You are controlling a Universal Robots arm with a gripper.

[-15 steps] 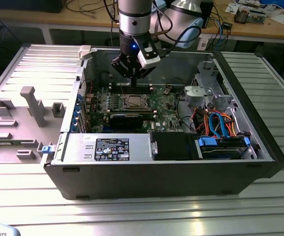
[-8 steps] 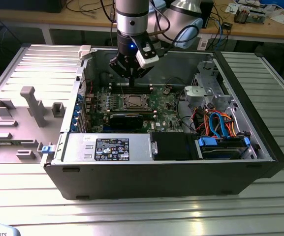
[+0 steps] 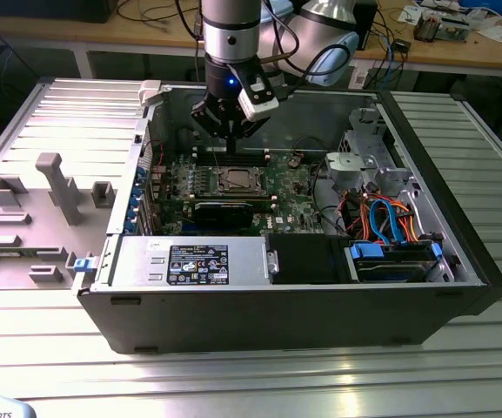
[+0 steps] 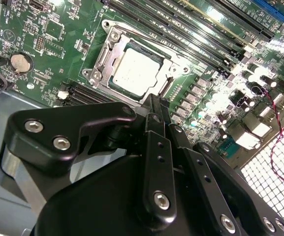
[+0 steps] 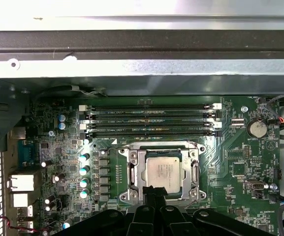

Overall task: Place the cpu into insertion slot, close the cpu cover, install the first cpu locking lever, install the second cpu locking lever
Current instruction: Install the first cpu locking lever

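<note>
Ribbed metal counter point(image 3: 233, 383) carried an open computer case point(image 3: 277, 318), with a grey fixture tray point(image 3: 33, 218) at the exterior view's left. Inside the case we saw the green motherboard point(image 3: 294, 187). Near the centre of the exterior view sat the insertion slot point(image 3: 222, 180), with the cpu point(image 5: 164, 171) seated flat in it, silver top up. The cpu cover point(image 5: 195, 172) lay flat around the chip, which showed through its window. The pincer point(image 3: 230, 139) hung from the arm in the upper centre of the exterior view, just over the slot's rim. In both wrist views we saw it narrow, tips together, nothing held. Its tip was beside the cover's edge; we could not tell whether it touched. Black memory slots point(image 5: 151, 120) ran along the slot's side away from the pincer.
</note>
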